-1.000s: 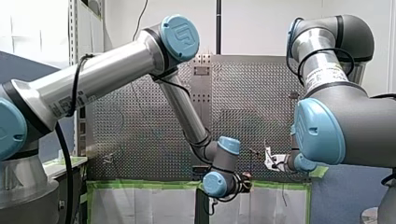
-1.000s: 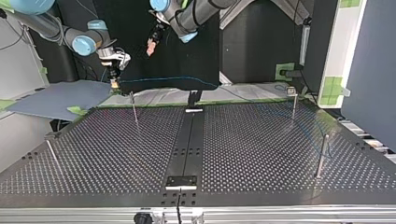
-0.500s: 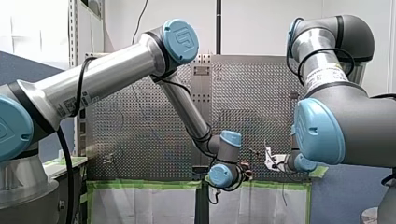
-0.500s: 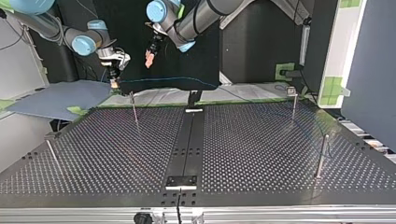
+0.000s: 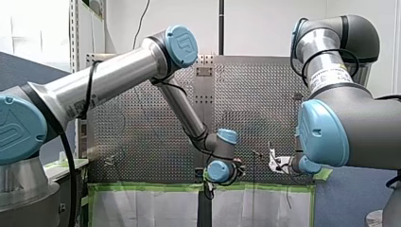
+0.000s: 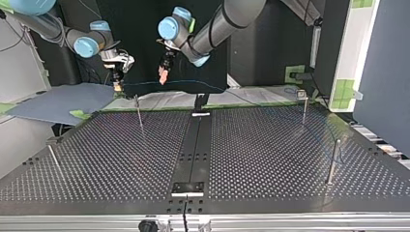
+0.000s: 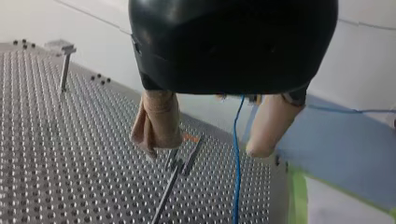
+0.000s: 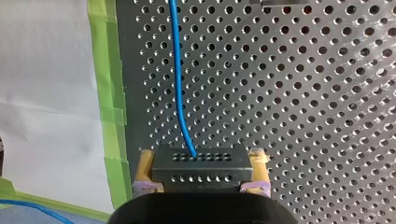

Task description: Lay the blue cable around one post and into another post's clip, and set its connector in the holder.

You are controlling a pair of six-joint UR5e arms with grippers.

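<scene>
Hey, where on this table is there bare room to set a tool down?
Top view: bare table between the posts at its left and the centre strip, and between the strip and the posts at its right. Crowded: the far edge, with my left gripper, my right gripper and the cable.
</scene>
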